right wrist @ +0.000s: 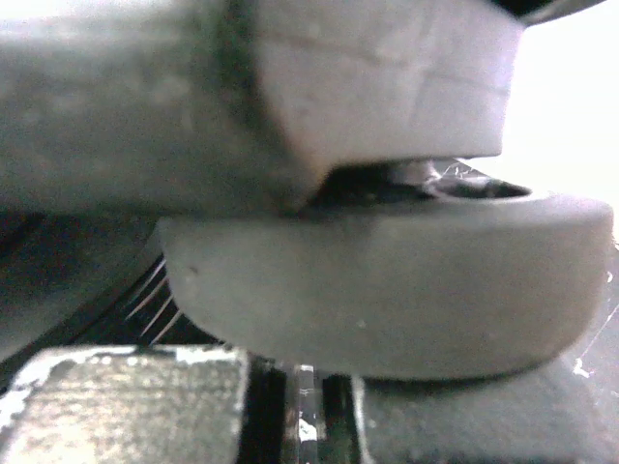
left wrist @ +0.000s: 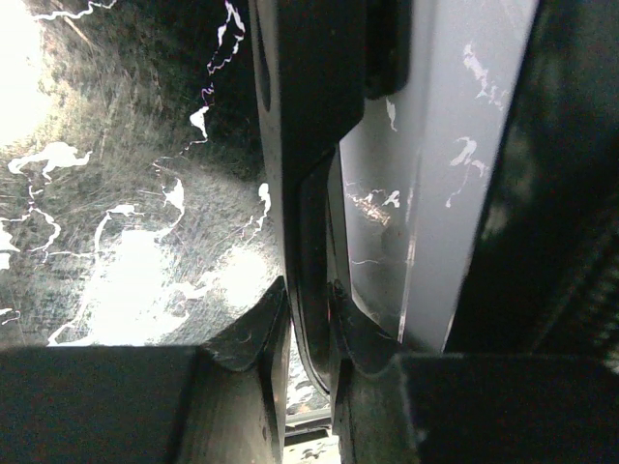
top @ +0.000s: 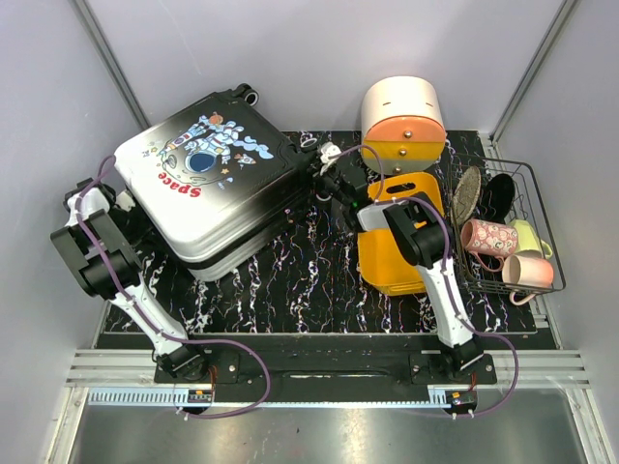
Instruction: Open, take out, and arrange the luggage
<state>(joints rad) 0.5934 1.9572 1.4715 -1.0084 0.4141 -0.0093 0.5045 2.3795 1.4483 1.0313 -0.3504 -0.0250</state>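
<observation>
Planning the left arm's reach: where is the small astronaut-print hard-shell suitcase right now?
In the top view, the black-to-white astronaut-print hard-shell suitcase lies print side up on the left side of the black marbled mat, left of the orange plastic tray.

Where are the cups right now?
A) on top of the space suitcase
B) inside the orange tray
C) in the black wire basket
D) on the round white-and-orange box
C: the cups lie on their sides inside the black wire basket at the right side of the table.
</observation>
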